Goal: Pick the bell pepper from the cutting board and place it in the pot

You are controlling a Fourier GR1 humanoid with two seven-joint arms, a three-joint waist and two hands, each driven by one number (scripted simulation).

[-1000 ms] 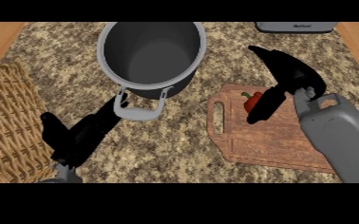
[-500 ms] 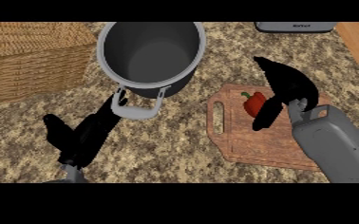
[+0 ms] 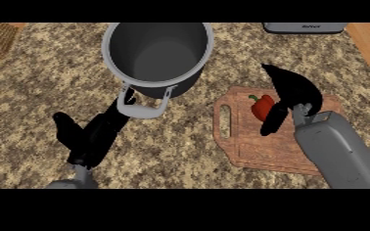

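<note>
A red bell pepper with a green stem lies on the wooden cutting board at the right. My right hand sits right against it: the fingers arch over its far right side and the thumb points down at its near right edge, neither curled round it. The empty grey pot stands at the back centre, its near handle pointing toward me. My left hand rests open at the lower left, fingertips at that handle.
A grey appliance stands at the back right edge. A corner of a wicker basket shows at the far left. Speckled stone counter lies between the pot and the board.
The basket has slid out to the upper left. My right hand has settled lower beside the pepper, which still lies on the board. The left hand stays open.
</note>
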